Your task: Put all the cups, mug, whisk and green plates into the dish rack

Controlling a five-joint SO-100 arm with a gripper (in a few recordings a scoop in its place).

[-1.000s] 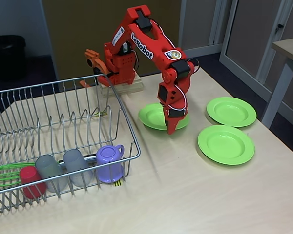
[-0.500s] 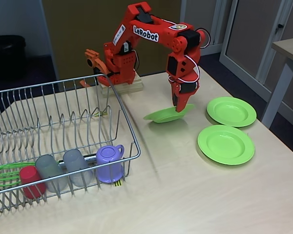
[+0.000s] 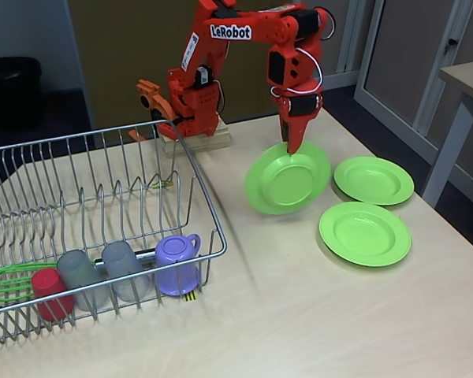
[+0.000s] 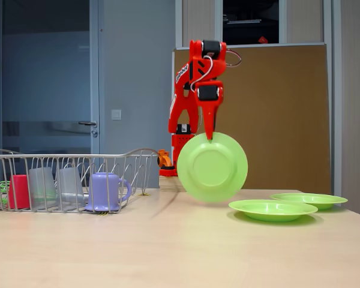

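Above the pale worktop (image 3: 299,315) one green plate (image 3: 288,179) was pinched by its top rim in the fingers (image 3: 295,144), hung vertical, presumably for slotting between the dish rack (image 3: 87,205) prongs; two plates (image 3: 365,232) were left flat.

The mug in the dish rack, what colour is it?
Lilac-purple. The mug stands at the dish rack's front corner beside two grey cups, clearest in the fixed view from above.

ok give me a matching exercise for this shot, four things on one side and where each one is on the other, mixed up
Things:
1. mug
2. hand
3. whisk
4. held plate

Places or states:
A. hanging on edge, off the table
B. far left end of the dish rack
C. shut on a plate rim
D. rack's front right corner

Pairs: 1-D, 2-C, 3-B, 4-A
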